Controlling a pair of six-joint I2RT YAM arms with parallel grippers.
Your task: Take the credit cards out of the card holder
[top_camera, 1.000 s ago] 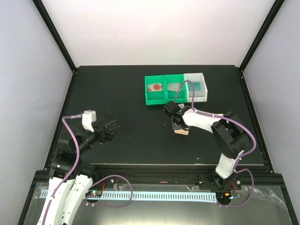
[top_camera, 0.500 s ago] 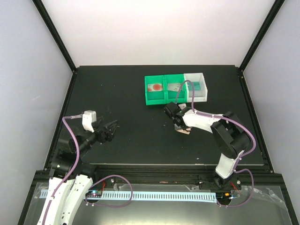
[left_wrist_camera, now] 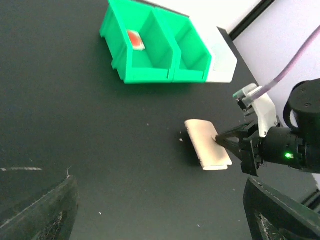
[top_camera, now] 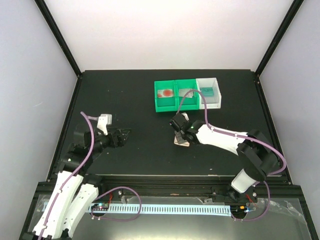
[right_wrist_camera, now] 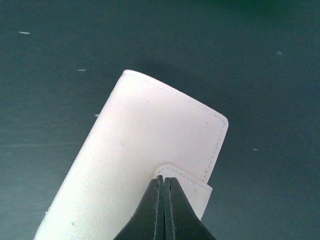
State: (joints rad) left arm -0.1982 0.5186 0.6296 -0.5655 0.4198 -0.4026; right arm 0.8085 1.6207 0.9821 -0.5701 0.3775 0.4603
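Peach holder (left_wrist_camera: 207, 150) sits pinched only by its tab (right_wrist_camera: 192, 187) in your closed right fingers (right_wrist_camera: 152, 210), left fingers (left_wrist_camera: 45, 215) wide open: pull hard and the tab may slip.

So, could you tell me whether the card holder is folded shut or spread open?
Folded shut: the card holder shows only its plain outer cover, tab wrapped over, no pockets visible.

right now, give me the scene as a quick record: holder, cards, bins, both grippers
holder: closed, held tilted off table
red card: in left green bin
grey card: in second green bin
teal card: in white bin
right gripper: shut, tips at holder's tab
left gripper: open, apart from holder
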